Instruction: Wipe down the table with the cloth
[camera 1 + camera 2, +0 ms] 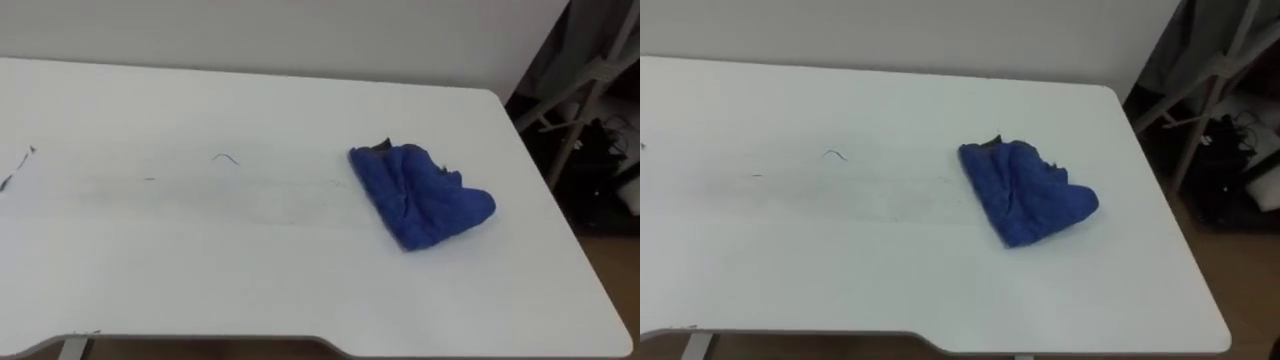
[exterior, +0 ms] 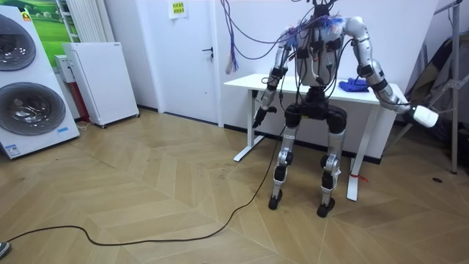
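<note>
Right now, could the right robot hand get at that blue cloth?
Probably yes. The blue cloth lies in the open on the right part of the white table; the right robot hand hangs just past that end, below the tabletop, so it must lift first.

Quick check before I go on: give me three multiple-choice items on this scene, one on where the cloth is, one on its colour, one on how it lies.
1. Where on the table does the cloth lie?
A. Toward the robot's right end
B. At the robot's left end
C. Hanging over the near edge

2. What colour is the cloth?
A. Red
B. Blue
C. White

3. How does the cloth lie?
A. Spread out flat
B. Rolled into a tight tube
C. Crumpled in a heap

Answers:
1 A: it sits right of the middle, inside all the edges.
2 B: it is blue against the white top.
3 C: it is bunched up, with folds and creases all over.
</note>
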Available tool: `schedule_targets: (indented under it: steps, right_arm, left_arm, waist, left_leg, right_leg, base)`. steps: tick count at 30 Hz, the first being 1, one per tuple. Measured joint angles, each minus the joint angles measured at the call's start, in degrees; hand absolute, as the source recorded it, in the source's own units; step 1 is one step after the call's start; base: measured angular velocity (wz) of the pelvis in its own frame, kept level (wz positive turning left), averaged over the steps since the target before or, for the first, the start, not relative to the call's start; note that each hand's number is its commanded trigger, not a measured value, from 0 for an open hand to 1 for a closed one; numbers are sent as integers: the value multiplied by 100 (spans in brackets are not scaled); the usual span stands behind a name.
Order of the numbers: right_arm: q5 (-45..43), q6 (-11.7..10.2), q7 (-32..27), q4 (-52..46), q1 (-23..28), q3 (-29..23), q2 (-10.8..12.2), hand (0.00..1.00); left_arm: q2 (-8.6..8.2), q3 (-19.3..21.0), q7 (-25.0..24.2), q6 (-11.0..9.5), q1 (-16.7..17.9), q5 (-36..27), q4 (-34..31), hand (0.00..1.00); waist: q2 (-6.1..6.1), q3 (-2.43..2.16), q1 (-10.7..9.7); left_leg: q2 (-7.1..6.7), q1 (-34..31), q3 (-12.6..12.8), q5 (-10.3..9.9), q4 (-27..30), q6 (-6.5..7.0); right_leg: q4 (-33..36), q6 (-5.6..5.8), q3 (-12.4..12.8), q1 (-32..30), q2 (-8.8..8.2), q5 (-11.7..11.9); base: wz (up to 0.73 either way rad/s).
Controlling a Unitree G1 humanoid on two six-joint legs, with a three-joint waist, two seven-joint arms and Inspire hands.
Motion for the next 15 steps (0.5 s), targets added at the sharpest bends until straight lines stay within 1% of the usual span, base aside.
schedule_targets:
  steps: [2, 3, 5, 8, 9, 10, 12, 13, 14, 15]
  right_arm:
    - [153, 71, -2, 161, 133, -123, 44, 0]
    - [290, 129, -10, 171, 195, -298, 67, 0]
    - [459, 148, -40, 176, 246, -486, 72, 0]
    - [494, 174, -49, 289, 346, -504, 82, 0]
    - [495, 209, -47, 334, 357, -503, 83, 0]
    - [494, 278, -28, 430, 369, -497, 112, 0]
    - [495, 367, 64, 616, 375, -481, 213, 0]
    - [485, 471, 169, 684, 384, -438, 285, 0]
    - [476, 527, 263, 751, 382, -423, 358, 0]
    - [463, 556, 310, 790, 378, -368, 383, 0]
  left_arm:
    - [-5, 10, 0, 16, 11, 9, 0, 0]
    - [-7, 12, 0, 59, 27, 13, 0, 0]
    - [-5, 14, 0, 139, 67, 3, 8, 0]
    - [11, 12, 0, 163, 68, -9, 20, 0]
    - [11, 10, 0, 165, 68, -7, 37, 0]
    - [9, 8, 0, 180, 67, -2, 41, 0]
    - [4, 8, 0, 213, 54, -3, 42, 0]
    - [-8, 3, 0, 225, 59, -4, 48, 0]
    - [-32, -5, 3, 233, 61, 0, 86, 0]
    - [-53, -11, 8, 243, 63, 5, 95, 0]
  waist:
    - [-16, -10, -45]
    - [-18, -12, -85]
    - [-14, -13, -158]
    - [-26, -19, -250]
    - [-26, -20, -271]
    - [-37, -33, -294]
    - [-32, -45, -294]
    - [-31, -48, -289]
    - [-33, -46, -286]
    - [-3, -53, -271]
  left_leg:
    - [-1, 0, 8, -22, -1, 8]
    - [-5, 0, 9, -39, 3, 16]
    - [-10, 0, 9, -64, 6, 24]
    - [-10, 4, 21, -79, -3, 32]
    - [-10, 4, 21, -83, -1, 32]
    - [-9, 9, 19, -85, 17, 32]
    - [2, 9, 15, -93, 10, 27]
    - [12, 12, 13, -109, -1, 25]
    - [19, 32, 12, -123, -4, 27]
    - [22, 54, 13, -132, -17, 27]
  right_leg:
    - [-13, 8, 0, 4, 1, 0]
    - [-13, 15, 9, -1, 1, -4]
    - [-6, 20, 35, -25, 9, -4]
    - [-18, 25, 80, -34, 28, -3]
    - [-18, 27, 82, -34, 29, -2]
    - [-18, 27, 80, -34, 31, -2]
    - [-23, 28, 68, -34, 39, -2]
    - [-25, 28, 69, -31, 49, -2]
    - [-23, 28, 70, -16, 58, -2]
    - [-23, 28, 73, -4, 65, -2]
  base:
    - [-2]
    - [-4]
    - [-9]
    - [-6]
    - [-3]
    - [0]
    - [0]
    - [0]
    - [-5]
    - [-7]
